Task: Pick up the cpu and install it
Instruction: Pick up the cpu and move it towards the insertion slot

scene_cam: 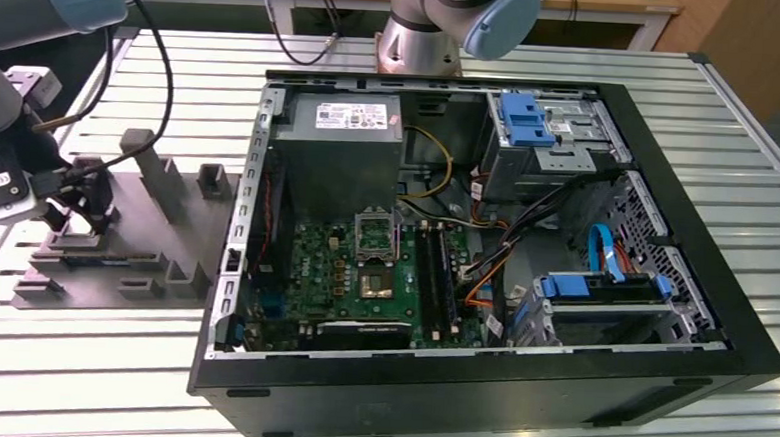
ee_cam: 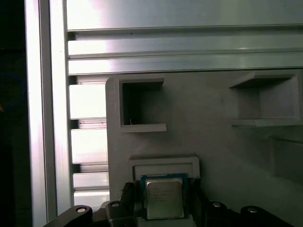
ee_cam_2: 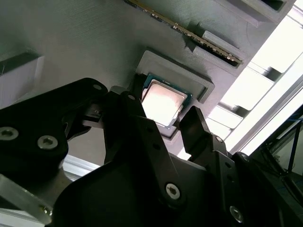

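The cpu (ee_cam_2: 163,100) is a small square chip with a pale metal top, lying flat in a recess of the grey fixture plate (scene_cam: 148,256); it also appears in the first wrist view (ee_cam: 163,197). My gripper (scene_cam: 80,224) hangs low over that plate at the exterior view's left. In both wrist views its black fingers (ee_cam_2: 127,111) stand on either side of the chip, and the gripper (ee_cam_2: 161,117) (ee_cam: 162,202) is open with small gaps to the chip's edges. The empty socket frame (scene_cam: 376,234) sits on the green motherboard inside the open computer case.
The black computer case (scene_cam: 689,244) lies open on the slatted aluminium table, with a grey power-supply box (scene_cam: 347,146), blue drive brackets (scene_cam: 526,119) and loose cables. Raised posts (scene_cam: 159,171) and pockets (ee_cam: 139,106) stand on the fixture plate. A second robot base (scene_cam: 419,40) stands behind the case.
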